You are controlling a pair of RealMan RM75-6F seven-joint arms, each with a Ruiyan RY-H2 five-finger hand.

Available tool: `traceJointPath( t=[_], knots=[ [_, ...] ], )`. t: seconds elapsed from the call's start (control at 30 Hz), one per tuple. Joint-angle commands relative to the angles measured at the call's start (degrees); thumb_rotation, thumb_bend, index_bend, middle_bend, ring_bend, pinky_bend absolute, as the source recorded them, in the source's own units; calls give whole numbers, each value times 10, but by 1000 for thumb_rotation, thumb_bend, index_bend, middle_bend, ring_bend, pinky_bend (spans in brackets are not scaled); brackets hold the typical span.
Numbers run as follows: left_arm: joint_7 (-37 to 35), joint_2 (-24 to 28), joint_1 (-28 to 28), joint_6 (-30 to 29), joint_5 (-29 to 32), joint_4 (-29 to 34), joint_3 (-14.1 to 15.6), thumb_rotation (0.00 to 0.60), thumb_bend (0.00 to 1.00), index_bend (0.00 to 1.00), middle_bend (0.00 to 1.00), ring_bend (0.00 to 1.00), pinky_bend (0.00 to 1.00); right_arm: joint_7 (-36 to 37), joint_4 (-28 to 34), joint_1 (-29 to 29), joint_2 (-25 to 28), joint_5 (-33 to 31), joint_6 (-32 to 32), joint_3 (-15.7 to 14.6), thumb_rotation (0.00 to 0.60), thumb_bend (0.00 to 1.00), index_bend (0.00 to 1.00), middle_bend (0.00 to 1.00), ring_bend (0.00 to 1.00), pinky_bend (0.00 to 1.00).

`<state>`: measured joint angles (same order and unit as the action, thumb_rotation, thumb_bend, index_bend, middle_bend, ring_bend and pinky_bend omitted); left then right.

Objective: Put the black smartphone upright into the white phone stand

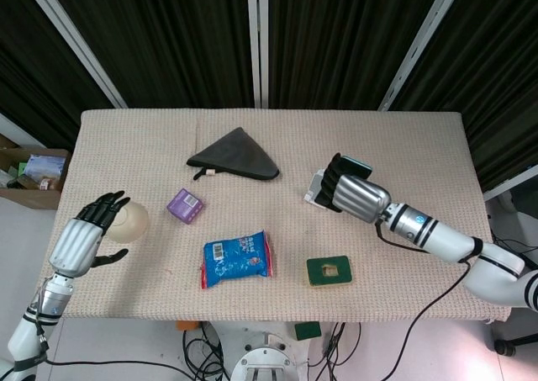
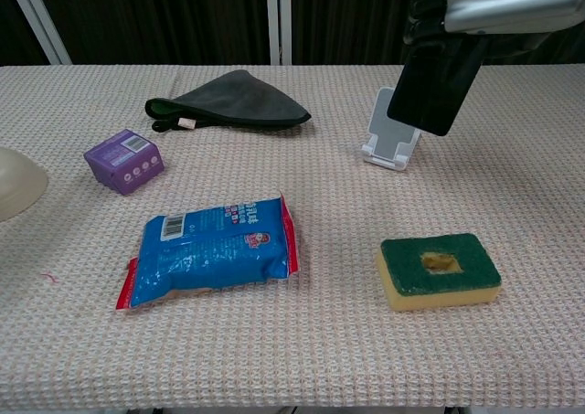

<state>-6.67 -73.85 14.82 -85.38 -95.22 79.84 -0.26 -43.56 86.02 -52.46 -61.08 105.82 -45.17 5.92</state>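
My right hand (image 1: 357,194) grips the black smartphone (image 2: 433,85) and holds it nearly upright in the air, just above the white phone stand (image 2: 388,142). In the chest view the phone's lower end overlaps the stand's backrest; phone and stand look apart. From the head view the hand covers most of the stand (image 1: 314,189), and only the phone's top edge (image 1: 356,164) shows. My left hand (image 1: 87,232) hovers open over the table near its left edge, beside a cream dome.
On the beige mat (image 1: 403,145) lie a dark grey cloth (image 1: 235,156), a purple box (image 1: 184,204), a blue snack packet (image 1: 236,259) and a green-topped sponge (image 1: 329,271). The cream dome (image 1: 130,221) sits at the left edge.
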Motion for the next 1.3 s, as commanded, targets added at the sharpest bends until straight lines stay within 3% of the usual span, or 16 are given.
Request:
traceJointPath(
  t=[0.03,0.23,0.53,0.83,1.3],
  knots=[
    [-12,0,-4,-6,2,-9,1,600,0,110,69,87,253,-48,4,-38,-21,-35,63,25,600,541,805,699,583,345],
    [-24,2,-9,-20,-2,-19,0,600,0,109,69,87,253,-108,-21,-58,-62,-97,125,44,600,541,802,699,583,335],
    [-38,0,-10,-20,-2,-31,2,600,0,110,69,87,252,-263,-16,-57,-100,-229,147,56,600,541,790,699,584,335],
    [-41,-3,-11,-20,-5,-37,5,600,0,110,69,87,253,-346,26,-63,-87,-317,117,24,600,541,791,698,583,335],
    [-37,-7,-7,-13,-6,-38,5,600,0,113,69,87,253,-341,23,-79,-93,-342,82,-26,600,542,789,693,584,327]
  ],
)
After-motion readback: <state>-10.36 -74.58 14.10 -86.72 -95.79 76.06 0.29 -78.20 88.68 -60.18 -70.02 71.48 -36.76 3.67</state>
